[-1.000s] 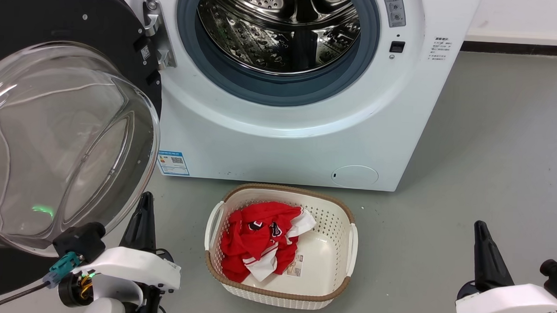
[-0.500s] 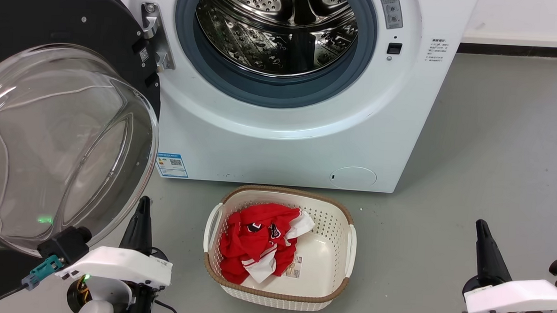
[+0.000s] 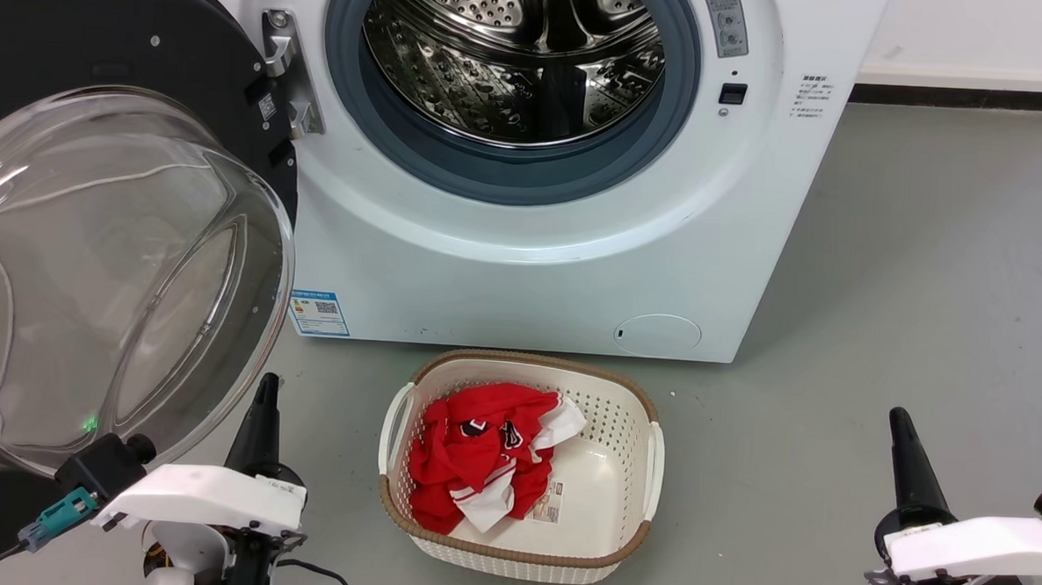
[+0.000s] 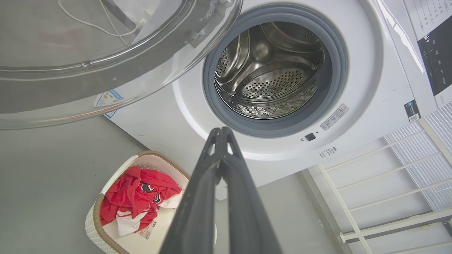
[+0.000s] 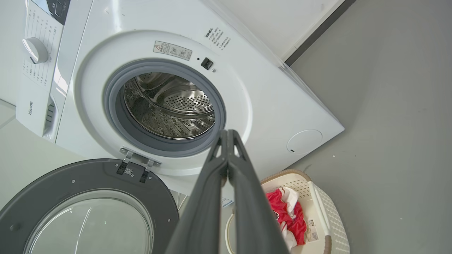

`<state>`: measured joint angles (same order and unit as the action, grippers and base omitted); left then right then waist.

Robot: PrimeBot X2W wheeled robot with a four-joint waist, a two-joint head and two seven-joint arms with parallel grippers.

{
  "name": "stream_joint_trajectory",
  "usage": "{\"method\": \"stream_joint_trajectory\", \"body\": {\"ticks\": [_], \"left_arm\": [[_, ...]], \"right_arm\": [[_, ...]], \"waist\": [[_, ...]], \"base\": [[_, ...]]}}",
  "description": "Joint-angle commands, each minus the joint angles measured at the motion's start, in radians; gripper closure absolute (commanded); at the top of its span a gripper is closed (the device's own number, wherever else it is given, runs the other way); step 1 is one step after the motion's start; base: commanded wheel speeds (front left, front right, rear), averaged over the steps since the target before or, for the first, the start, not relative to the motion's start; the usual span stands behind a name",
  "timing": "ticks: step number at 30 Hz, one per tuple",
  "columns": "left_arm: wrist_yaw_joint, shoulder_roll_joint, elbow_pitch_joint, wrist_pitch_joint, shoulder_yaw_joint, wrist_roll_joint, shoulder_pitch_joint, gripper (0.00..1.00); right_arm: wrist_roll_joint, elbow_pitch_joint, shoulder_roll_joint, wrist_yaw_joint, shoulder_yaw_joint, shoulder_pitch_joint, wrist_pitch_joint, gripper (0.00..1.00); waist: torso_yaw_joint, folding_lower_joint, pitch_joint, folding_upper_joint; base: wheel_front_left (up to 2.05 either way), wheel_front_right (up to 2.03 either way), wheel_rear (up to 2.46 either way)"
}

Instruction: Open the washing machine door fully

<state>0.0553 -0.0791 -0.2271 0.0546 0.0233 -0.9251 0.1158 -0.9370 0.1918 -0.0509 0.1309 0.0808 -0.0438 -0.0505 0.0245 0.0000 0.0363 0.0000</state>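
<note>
The washing machine door, a black disc with a bulging clear glass bowl, stands swung wide open at the left on its metal hinge. It also shows as the washing machine door in the right wrist view and the washing machine door in the left wrist view. The steel drum lies exposed. My left gripper is shut and empty, low beside the glass bowl's lower right edge and not touching it. My right gripper is shut and empty at the lower right, far from the door.
A white laundry basket holding a red and white garment sits on the grey floor before the machine, between my arms. A small round white flap marks the machine's lower front. A white rack stands beside the machine.
Both grippers have turned somewhat while staying in about the same place. The camera has shifted a little. The door has kept its wide open position.
</note>
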Motion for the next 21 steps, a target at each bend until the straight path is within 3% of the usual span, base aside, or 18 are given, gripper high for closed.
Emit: {"method": "stream_joint_trajectory", "body": {"ticks": [1,21], "left_arm": [[0.008,0.001,0.008,-0.005,0.007,-0.027,0.007,1.0],[0.033,0.01,-0.001,-0.062,0.037,-0.251,0.003,1.0]], "right_arm": [[-0.028,-0.007,-0.004,0.0,0.003,-0.025,0.007,1.0],[-0.249,0.014,-0.004,0.0,0.013,-0.042,0.06,1.0]], "waist": [[0.0,0.0,0.0,0.0],[-0.007,0.0,-0.009,0.0]], "base": [[0.0,0.0,0.0],[0.0,0.0,0.0]]}}
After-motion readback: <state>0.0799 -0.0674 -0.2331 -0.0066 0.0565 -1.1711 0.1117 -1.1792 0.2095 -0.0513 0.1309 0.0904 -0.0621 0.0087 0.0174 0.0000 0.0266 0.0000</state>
